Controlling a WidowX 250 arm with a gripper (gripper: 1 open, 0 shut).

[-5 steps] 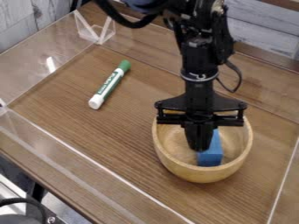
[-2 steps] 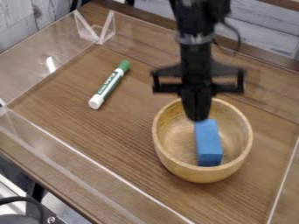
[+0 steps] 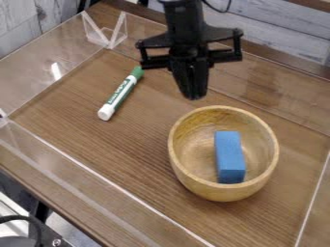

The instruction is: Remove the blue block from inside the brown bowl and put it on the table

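Observation:
The blue block (image 3: pixel 230 156) lies flat inside the brown bowl (image 3: pixel 190 172), lengthwise toward the camera, touched by nothing. The bowl stands on the table (image 3: pixel 103 169) at the right front. My gripper (image 3: pixel 194 93) hangs above the table behind and to the left of the bowl, clear of its rim and pointing down. Its dark fingers (image 3: pixel 188 72) taper together to a point with no gap showing and nothing between them.
A green-and-white marker (image 3: pixel 120 93) lies on the table left of the gripper. Clear acrylic walls (image 3: pixel 33 135) run along the table's edges, with a clear bracket (image 3: pixel 106 32) at the back left. Bare wood lies left of the bowl and in front of the marker.
My gripper has lifted out of the bowl and moved up and to the left in the picture. The blue block has stayed in the bowl, now fully uncovered.

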